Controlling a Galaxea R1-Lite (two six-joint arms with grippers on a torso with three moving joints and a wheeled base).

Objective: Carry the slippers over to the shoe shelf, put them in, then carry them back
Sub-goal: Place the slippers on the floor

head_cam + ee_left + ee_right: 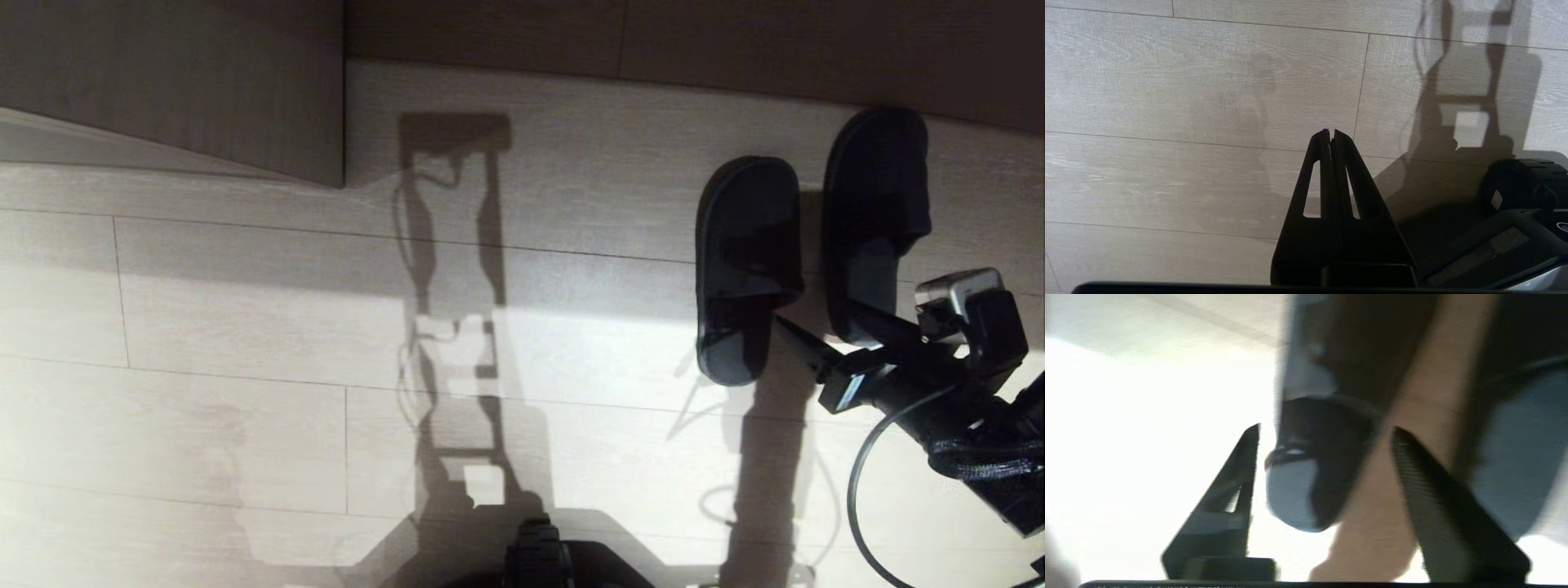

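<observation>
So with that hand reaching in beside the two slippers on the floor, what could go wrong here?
1. The right hand sits low at the heel ends of the slippers, its fingers apart around one heel. It may catch only one slipper and leave the other behind.
2. A finger could push a slipper along the smooth floor rather than grip it.
3. The thin heel might slip out when lifted.

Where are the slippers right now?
The slippers lie side by side on the floor at the right of the head view, toes toward the beige panel. The right end effector is at their heel ends.
</observation>
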